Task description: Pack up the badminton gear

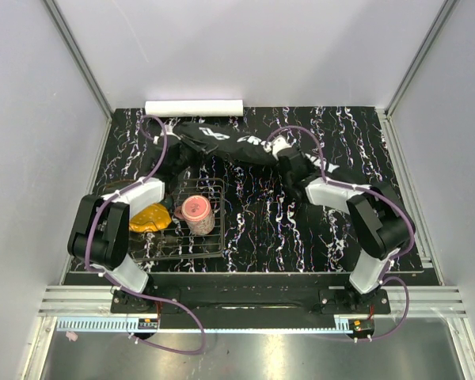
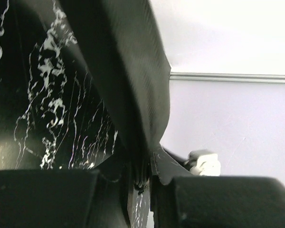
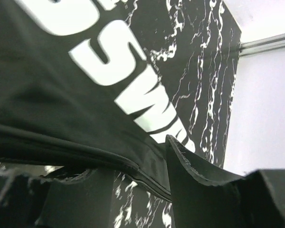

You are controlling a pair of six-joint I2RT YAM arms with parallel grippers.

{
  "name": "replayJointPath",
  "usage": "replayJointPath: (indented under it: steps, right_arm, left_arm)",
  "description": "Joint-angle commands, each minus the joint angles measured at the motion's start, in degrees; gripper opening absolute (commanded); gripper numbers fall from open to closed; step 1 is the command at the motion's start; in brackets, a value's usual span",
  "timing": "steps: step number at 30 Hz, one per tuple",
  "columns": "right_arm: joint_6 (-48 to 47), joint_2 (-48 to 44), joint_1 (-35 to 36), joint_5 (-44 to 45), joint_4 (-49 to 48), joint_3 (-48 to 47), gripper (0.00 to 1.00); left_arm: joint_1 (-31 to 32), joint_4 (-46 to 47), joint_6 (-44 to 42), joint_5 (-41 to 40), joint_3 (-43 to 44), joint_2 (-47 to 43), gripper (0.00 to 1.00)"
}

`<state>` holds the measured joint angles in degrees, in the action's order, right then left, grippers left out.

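Observation:
The long black bag (image 1: pixel 237 148) with white lettering lies across the back of the table. My left gripper (image 1: pixel 180 155) is at its left end. In the left wrist view that gripper (image 2: pixel 142 183) is shut on a fold of the bag's fabric (image 2: pixel 133 85). My right gripper (image 1: pixel 287 163) is at the bag's right part. In the right wrist view its jaws (image 3: pixel 133 190) stand apart, with the bag's hemmed edge (image 3: pixel 85 152) running between the fingers (image 3: pixel 194 180) and table showing in the gap. A white tube (image 1: pixel 194 107) lies against the back wall.
A wire basket (image 1: pixel 214 241) at the front left holds a pink cup (image 1: pixel 198 214). A yellow-black object (image 1: pixel 149 218) sits beside it, under the left arm. Grey walls close in the table on three sides.

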<state>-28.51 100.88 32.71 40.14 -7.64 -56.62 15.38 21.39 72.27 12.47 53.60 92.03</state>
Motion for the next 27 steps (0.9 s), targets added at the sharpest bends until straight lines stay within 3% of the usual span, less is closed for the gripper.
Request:
replayJointPath:
  steps: [1, 4, 6, 10, 11, 14, 18, 19, 23, 27]
  right_arm:
    - [-4.7, -2.2, -8.4, -10.1, -12.3, -2.3, 0.5]
    - [-4.4, 0.7, -11.1, -12.4, -11.6, -5.1, 0.55]
    - [-4.2, 2.5, -12.2, -13.1, -10.9, -7.3, 0.63]
    - [-3.0, 7.1, -13.0, -11.2, -6.3, -10.9, 0.76]
    - [-1.3, 7.7, -13.2, -11.8, -4.0, -12.1, 0.78]
    - [2.7, 9.7, -13.1, -11.3, 5.8, -18.0, 0.83]
    - [7.1, 9.3, -13.2, -11.8, 14.3, -22.1, 0.93]
    - [9.0, 10.0, -13.1, -11.2, 21.6, -24.0, 0.95]
    - [17.8, 10.1, -13.2, -12.8, 34.5, -29.2, 0.98]
    - [29.7, 6.3, -13.2, -20.9, 42.0, -29.3, 0.98]
  left_arm:
    - [0.4, 5.0, -3.2, 4.0, -3.3, -1.7, 0.1]
    - [0.8, 5.9, -3.1, 4.6, -3.7, -0.3, 0.18]
    - [1.1, 5.2, -3.5, 5.6, -2.7, 1.7, 0.22]
    - [1.4, 1.4, -4.7, 8.5, 0.0, 3.6, 0.43]
    - [1.3, -4.2, -6.4, 8.3, 0.7, 3.2, 0.51]
    - [1.2, -19.6, -10.7, 8.2, 6.2, 3.0, 0.63]
    - [1.2, -33.3, -15.1, 10.5, 12.6, 1.8, 0.66]
    - [1.0, -37.1, -16.3, 10.2, 14.1, -0.1, 0.66]
    - [0.1, -37.7, -23.3, 11.6, 14.4, -5.9, 0.59]
    - [-0.3, -36.4, -28.9, 12.0, 15.1, -12.0, 0.6]
